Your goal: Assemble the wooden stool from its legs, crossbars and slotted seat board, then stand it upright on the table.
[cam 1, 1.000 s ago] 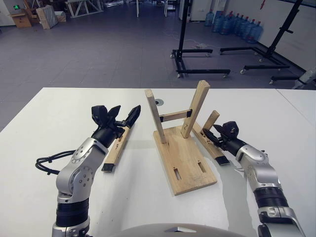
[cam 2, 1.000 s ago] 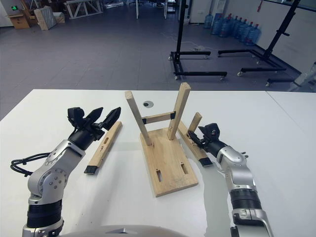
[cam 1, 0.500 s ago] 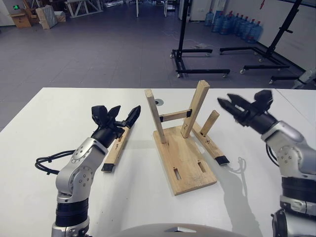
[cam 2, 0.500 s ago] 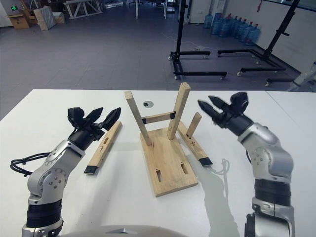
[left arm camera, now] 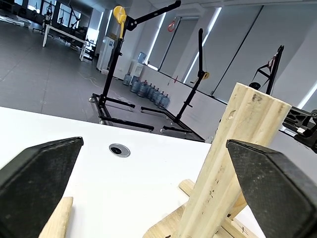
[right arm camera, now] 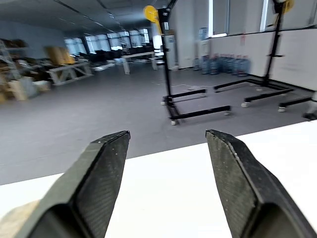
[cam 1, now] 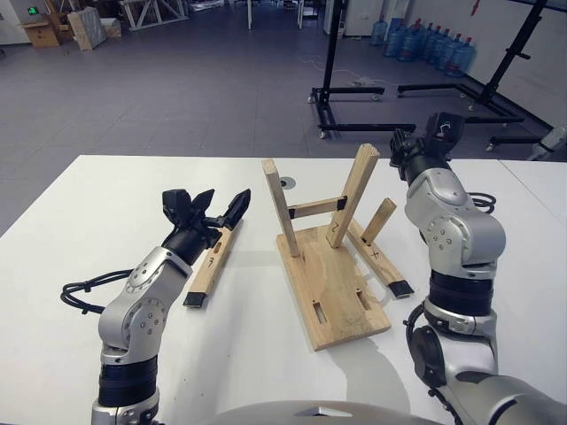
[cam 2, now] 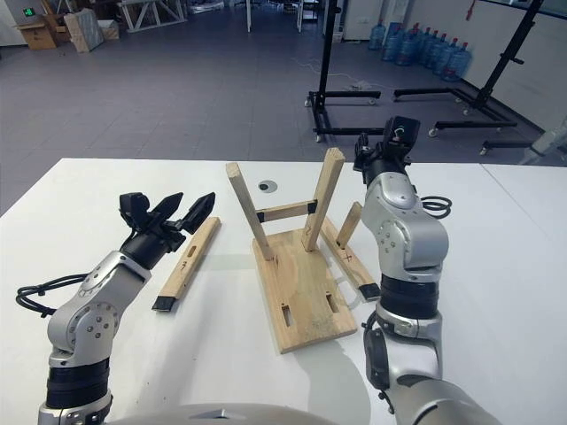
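On the white table (cam 1: pixel 106 204) the slotted seat board (cam 1: pixel 330 279) lies flat. Its long axis runs away from the robot, with the far end slanting a little to the left. Two empty slots (cam 1: pixel 317 312) show at its near end. At the far end two legs stand up from it, the left upright leg (cam 1: pixel 280 208) and the right upright leg (cam 1: pixel 352 195). They lean apart toward their tops and are joined by a crossbar (cam 1: pixel 314 209).

A loose leg (cam 1: pixel 211 261) lies on the table to the left of the board, apart from it. It points away from the robot, its black cap (cam 1: pixel 191 301) at the near end. The left gripper (cam 1: pixel 230 196) hangs over this leg's far end with its fingers (left arm camera: pixel 34 171) spread wide. In the left wrist view the leg's tip shows well below one finger, and the wood of an upright leg shows between the two. Neither finger touches the loose leg.

Another leg (cam 1: pixel 374 257) lies just beside the board's right edge, capped end toward the robot. A short crossbar (cam 1: pixel 379 221) sticks up from it at a tilt.

The right gripper (right arm camera: pixel 167 134) is raised high over the table's far right side, well above the lying leg. Its fingers (right arm camera: pixel 99 173) are spread apart, and the table edge and hall floor show between them.
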{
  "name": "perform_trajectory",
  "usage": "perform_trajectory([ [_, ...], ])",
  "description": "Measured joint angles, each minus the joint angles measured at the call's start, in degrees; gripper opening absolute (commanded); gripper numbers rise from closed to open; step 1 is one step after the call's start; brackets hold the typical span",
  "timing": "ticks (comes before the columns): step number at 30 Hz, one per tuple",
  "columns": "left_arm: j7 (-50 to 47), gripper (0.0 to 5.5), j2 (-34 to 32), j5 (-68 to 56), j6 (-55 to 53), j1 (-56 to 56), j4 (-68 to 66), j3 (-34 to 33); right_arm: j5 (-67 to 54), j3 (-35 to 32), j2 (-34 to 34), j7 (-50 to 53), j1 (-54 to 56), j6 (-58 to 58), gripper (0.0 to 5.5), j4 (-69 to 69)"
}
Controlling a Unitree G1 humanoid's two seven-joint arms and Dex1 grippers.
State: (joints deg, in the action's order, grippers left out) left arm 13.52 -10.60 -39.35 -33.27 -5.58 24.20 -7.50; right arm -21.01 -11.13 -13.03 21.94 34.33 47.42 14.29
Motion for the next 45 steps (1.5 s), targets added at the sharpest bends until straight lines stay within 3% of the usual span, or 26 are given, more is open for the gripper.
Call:
perform_trajectory([
  [10, -0.01, 5.29, 0.03, 0.18, 0.0, 0.0, 0.0, 0.03, 4.43, 0.38, 3.57, -1.84, -0.73, -1.58, 2.82, -1.55],
  [15, -0.01, 5.29, 0.14, 0.32, 0.0, 0.15, -0.01, 0.5, 6.31, 0.77, 7.61, -5.09, -8.64, -9.15, 2.82, -7.79],
  [18, -0.01, 5.29, 0.18, 0.5, 0.05, 0.38, -0.02, 0.57, 2.8, -3.2, 9.43, -6.06, -7.85, -8.75, 2.82, -7.36],
  [21, 0.0, 5.29, 0.37, 0.57, 0.13, 0.45, 0.0, 0.86, -4.55, -10.96, 4.41, -7.29, 3.52, -2.64, 2.82, -6.96],
  [24, -0.04, 5.29, 0.87, 0.6, 0.19, 0.65, 0.18, 0.97, -12.19, -18.59, -11.24, -12.89, 21.73, 2.7, 2.82, -9.92],
  [26, -0.2, 5.29, 1.03, 0.48, 0.22, 2.04, 1.05, 0.64, -13.0, -18.92, -22.71, -21.67, 25.21, 3.41, 2.82, -11.67],
  [29, -0.46, 5.29, 0.98, -0.41, 0.2, 7.32, 4.69, -1.05, -13.33, -20.52, -38.8, -41.54, 14.53, 3.62, 2.82, -12.76],
  [32, -0.48, 5.29, 0.95, -0.85, 0.2, 12.27, 7.28, -2.72, -14.56, -21.81, -44.19, -59.39, -4.5, 3.41, 2.82, -12.1],
  [35, -0.65, 5.29, 0.9, -0.85, 0.12, 16.25, 9.33, -3.81, -15.69, -17.04, -43.06, -73.1, -24.54, 3.13, 3.25, -8.86],
  [38, -2.45, 5.29, 0.63, -1.41, -0.7, 17.55, 13.04, -3.82, -16.88, -2.88, -33.29, -75.88, -36.95, 2.95, 3.79, -1.93],
  [45, -3.08, 5.29, -0.16, -2.64, -1.92, 18.37, 13.82, -3.01, -10.9, 1.92, -27.01, -63.65, -33.58, 1.21, 4.9, -2.47],
])
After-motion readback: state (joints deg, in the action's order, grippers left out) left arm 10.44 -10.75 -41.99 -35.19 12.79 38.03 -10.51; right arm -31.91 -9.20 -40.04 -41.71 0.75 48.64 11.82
